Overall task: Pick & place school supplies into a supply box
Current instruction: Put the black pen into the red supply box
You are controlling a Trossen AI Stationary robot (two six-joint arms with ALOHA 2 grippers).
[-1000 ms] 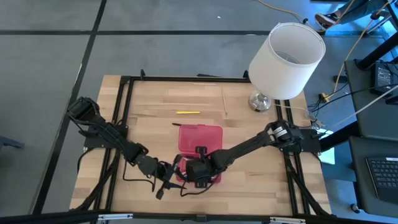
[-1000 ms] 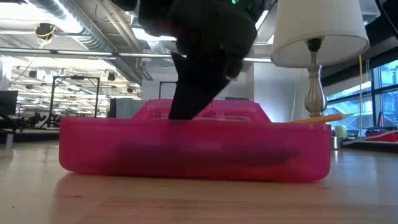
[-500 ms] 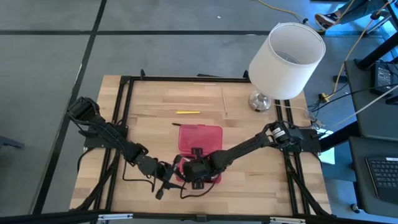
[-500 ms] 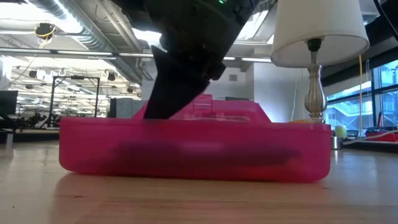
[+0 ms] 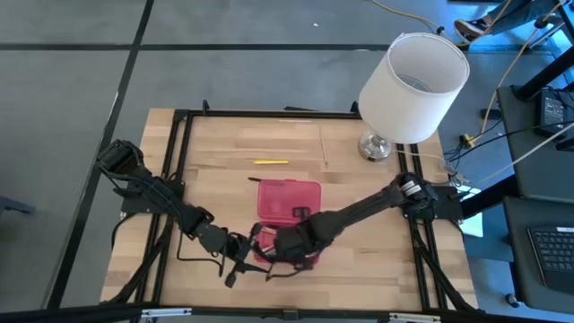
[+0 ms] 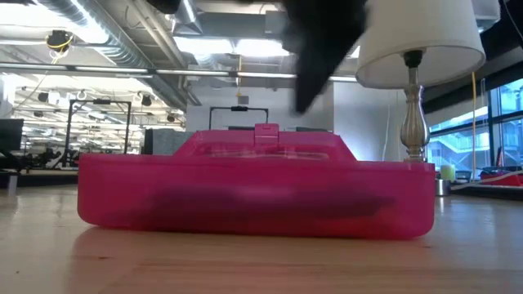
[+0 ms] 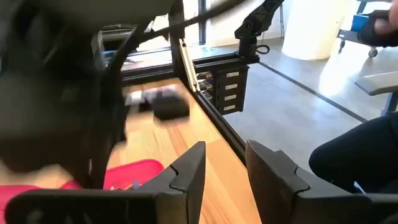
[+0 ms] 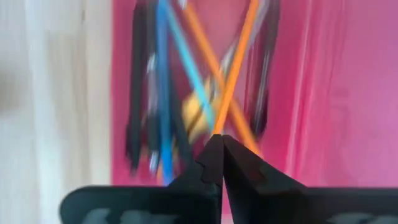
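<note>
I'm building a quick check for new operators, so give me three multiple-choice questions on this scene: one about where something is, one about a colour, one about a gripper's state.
1. Where does the loose yellow pencil lie?
A. on the table beyond the pencil case's lid
B. inside the lampshade
C. on the floor

2. What colour is the pencil case?
A. white
B. red-pink
C. green

3. How are the right gripper fingers?
A. spread wide around a pen
B. shut with nothing between them
C. clamped on the lamp base

Answers:
1 A, the high view shows it on the wood between the case and the table's far edge.
2 B, the low view shows its translucent pink wall.
3 B, the right wrist view shows the fingertips meeting above the crossed pens in the case.
</note>
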